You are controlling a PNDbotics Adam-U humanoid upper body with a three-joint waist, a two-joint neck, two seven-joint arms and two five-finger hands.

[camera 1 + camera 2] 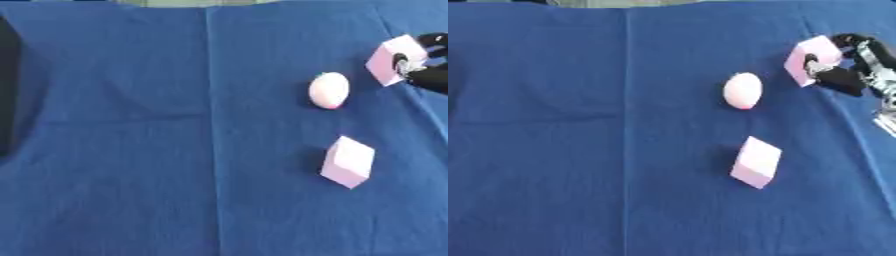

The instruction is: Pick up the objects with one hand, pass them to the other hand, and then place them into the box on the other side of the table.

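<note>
While a dark shape [7, 85] is showing at the far left edge of the left eye view, too little of it is appearing to say what it is, and the blue cloth-covered table [114, 150] is stretching across both views with a straight vertical crease [210, 100] running down it left of centre. Moving rightward, a pale pink egg-shaped object [743, 90] is lying on the cloth right of the crease, looking slightly wider than tall in the views. Nearer the robot and slightly to the right of it, a pale pink foam-like cube [756, 162] is resting tilted on the cloth, well apart from the egg shape. At the upper right, a second pale pink cube [811, 59] is sitting tilted near the table's right side, and the robot's black right hand [839, 75] is reaching in from the right edge with its fingers curling around this cube, one dark finger [859, 42] arching beside its right side and the thumb held open in front of the near face. That cube is touching the cloth and not being lifted off it.
</note>
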